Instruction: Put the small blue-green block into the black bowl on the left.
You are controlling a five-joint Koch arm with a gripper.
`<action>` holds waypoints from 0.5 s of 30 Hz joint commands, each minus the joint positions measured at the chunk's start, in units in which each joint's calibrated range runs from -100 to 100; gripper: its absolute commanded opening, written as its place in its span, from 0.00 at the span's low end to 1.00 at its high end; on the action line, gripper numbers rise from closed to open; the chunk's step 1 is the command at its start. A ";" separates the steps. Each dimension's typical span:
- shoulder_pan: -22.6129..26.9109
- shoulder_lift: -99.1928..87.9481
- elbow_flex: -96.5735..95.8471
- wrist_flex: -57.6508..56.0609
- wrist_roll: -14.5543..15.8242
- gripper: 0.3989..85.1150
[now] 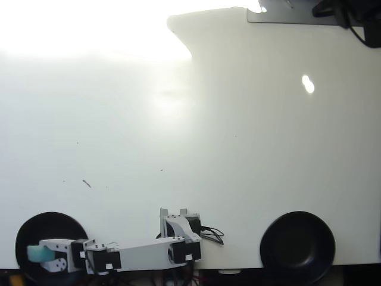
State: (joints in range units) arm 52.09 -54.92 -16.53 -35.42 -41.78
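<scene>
In the overhead view my white arm reaches left along the table's front edge. My gripper [37, 255] is over the left black bowl [56, 223] and is shut on the small blue-green block [40, 254], which shows between the jaws above the bowl's inside. A second black bowl [297, 244] stands at the front right, empty.
The arm's base [181, 235] stands at the front middle with cables beside it. The white table [208, 131] has strong glare at the back left. A dark device [348, 15] and a grey plate lie at the back right corner.
</scene>
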 commanded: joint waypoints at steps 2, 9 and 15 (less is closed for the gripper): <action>0.98 -3.30 0.82 2.95 -2.44 0.03; 1.22 -5.01 -0.38 2.30 -2.54 0.03; 1.37 -5.76 -0.85 2.22 -2.15 0.08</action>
State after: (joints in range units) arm 53.50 -58.33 -19.39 -35.34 -44.03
